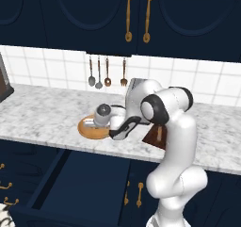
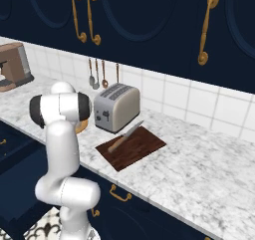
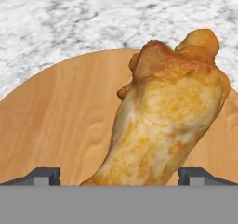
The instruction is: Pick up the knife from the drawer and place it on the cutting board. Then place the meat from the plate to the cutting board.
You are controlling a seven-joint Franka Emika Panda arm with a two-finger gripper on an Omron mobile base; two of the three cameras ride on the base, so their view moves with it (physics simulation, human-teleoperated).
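The gripper (image 3: 119, 174) stands spread wide directly over the plate (image 3: 56, 125), its two fingertips (image 3: 42, 175) flanking the lower end of the meat (image 3: 167, 121) without closing on it; whether they touch it cannot be told. The meat lies on the plate, which sits on the marble counter (image 1: 42, 113) to the left of the toaster (image 2: 117, 107). To the right of the toaster, the knife (image 2: 125, 136) rests diagonally on the cutting board (image 2: 132, 148), and the drawer (image 1: 80, 183) stands open below the counter's edge, under the plate.
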